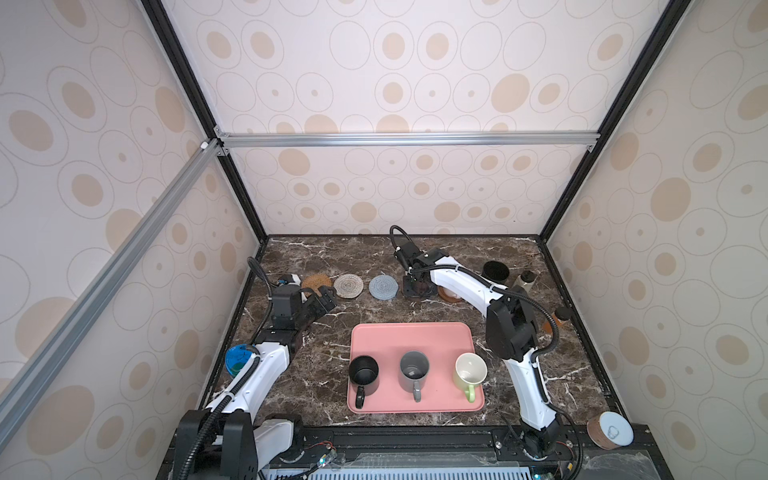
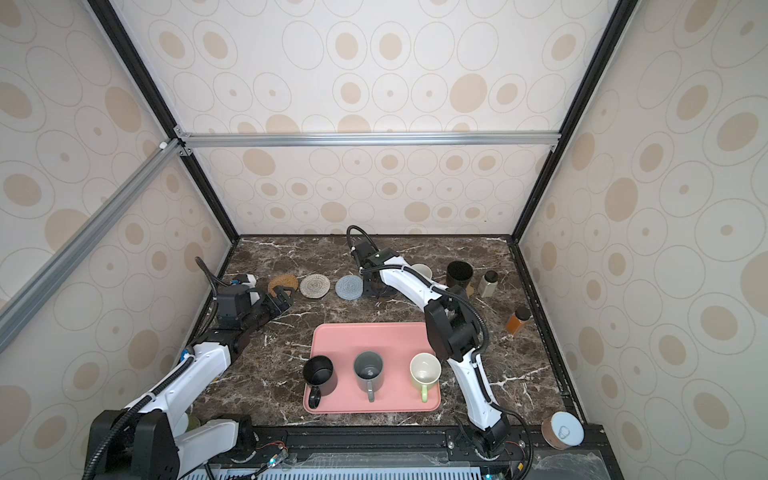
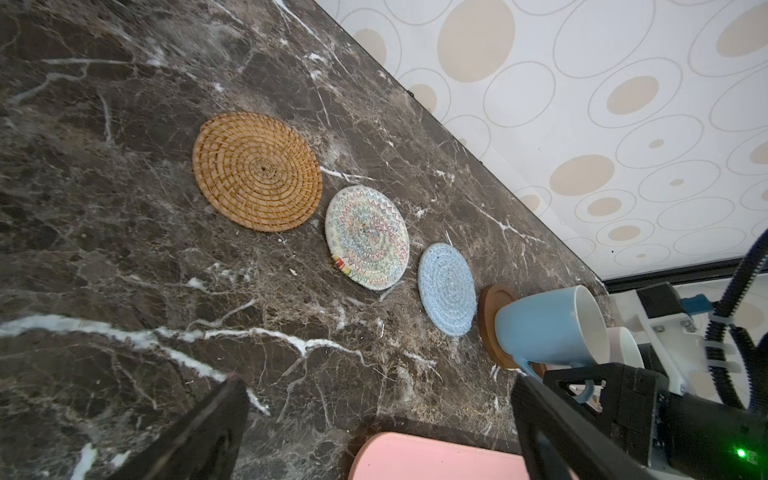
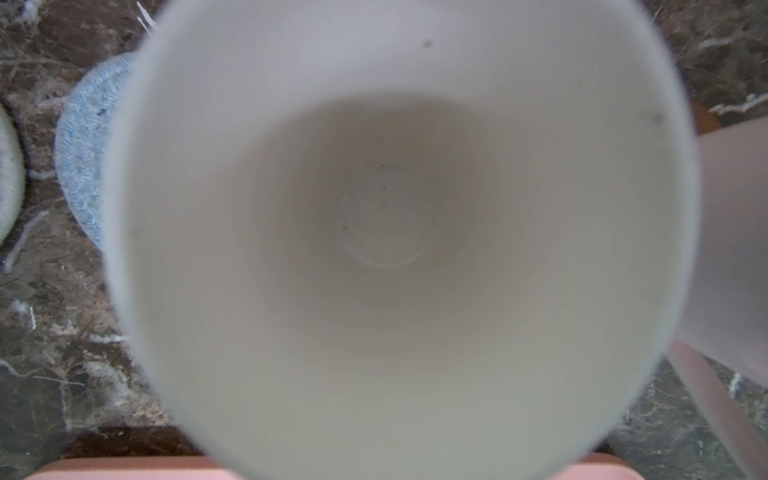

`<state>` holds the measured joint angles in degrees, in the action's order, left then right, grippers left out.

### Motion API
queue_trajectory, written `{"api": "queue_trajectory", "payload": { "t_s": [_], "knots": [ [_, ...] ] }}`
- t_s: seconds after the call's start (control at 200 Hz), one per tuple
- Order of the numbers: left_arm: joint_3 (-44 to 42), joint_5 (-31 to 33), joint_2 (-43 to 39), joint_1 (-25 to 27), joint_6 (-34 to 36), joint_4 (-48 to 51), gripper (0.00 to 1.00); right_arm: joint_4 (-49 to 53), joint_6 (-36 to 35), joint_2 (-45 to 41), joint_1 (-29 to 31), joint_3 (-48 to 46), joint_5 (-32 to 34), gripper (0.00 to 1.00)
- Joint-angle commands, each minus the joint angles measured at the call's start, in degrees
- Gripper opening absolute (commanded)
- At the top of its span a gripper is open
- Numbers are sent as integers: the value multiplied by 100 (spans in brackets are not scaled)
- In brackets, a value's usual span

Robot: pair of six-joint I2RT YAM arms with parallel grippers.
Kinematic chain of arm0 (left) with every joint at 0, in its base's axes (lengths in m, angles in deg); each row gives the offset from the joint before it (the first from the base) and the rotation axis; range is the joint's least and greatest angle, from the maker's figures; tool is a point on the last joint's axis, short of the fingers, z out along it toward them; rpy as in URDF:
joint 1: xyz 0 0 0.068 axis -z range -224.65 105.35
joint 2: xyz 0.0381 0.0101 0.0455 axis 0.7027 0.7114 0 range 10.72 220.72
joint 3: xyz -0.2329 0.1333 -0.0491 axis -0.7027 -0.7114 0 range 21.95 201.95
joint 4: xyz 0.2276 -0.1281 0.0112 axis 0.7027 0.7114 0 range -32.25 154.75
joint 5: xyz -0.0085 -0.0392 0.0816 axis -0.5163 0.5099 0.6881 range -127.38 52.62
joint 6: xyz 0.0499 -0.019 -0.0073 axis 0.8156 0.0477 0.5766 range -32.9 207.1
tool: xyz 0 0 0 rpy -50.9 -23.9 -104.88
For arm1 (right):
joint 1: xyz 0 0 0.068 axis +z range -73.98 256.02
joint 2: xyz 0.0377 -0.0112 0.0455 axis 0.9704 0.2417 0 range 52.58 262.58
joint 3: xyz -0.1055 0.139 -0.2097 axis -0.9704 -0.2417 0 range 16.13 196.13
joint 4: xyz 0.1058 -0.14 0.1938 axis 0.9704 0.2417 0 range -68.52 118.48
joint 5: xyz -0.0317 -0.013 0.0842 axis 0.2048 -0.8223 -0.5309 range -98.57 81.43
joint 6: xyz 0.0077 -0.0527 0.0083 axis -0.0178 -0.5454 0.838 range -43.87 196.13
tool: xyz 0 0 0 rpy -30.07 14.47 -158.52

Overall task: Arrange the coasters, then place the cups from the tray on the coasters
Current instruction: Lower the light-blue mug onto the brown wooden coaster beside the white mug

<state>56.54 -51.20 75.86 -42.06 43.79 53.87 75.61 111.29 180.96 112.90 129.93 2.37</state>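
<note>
— Well, walk me across from your left.

— My left gripper (image 1: 324, 300) hangs spread wide and empty, just beside the rattan coaster (image 3: 257, 170). Next in the row lie the cream coaster (image 3: 368, 243) and the grey-blue coaster (image 3: 446, 289), both bare. Then comes the wooden disc (image 3: 492, 316), with the light blue cup (image 3: 544, 328) on it.

— And your right hand?

— My right gripper (image 3: 579, 382) is at that cup's handle. Whether it is pinching the handle or has let go, I cannot tell.

— What worries you?

— If I pull away with a finger caught in the handle, I think the cup drags off the disc or tips. The pale pink cup (image 4: 735, 249) stands just beside it, so a knock could shove that one too. On the tray (image 1: 415, 332) the black cup (image 1: 363, 370), grey cup (image 1: 414, 368) and pale green cup (image 1: 471, 370) wait.
</note>
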Motion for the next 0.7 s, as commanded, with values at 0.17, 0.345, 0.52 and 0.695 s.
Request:
{"api": "queue_trajectory", "payload": {
  "t_s": [0.17, 0.345, 0.52, 0.695],
  "knots": [
    [39, -13, -37, -56, -90, -131, 100, 69, 97, 100, -34, 89, 62, 27],
    [56, -17, -29, -52, -89, -136, 100, 78, 72, 73, -33, 64, 75, 29],
    [66, -19, -19, -52, -97, -140, 100, 75, 47, 38, -35, 29, 97, 29],
    [66, -19, -28, -56, -83, -122, 100, 44, 4, 73, -37, 54, 111, 27]
  ]
}}
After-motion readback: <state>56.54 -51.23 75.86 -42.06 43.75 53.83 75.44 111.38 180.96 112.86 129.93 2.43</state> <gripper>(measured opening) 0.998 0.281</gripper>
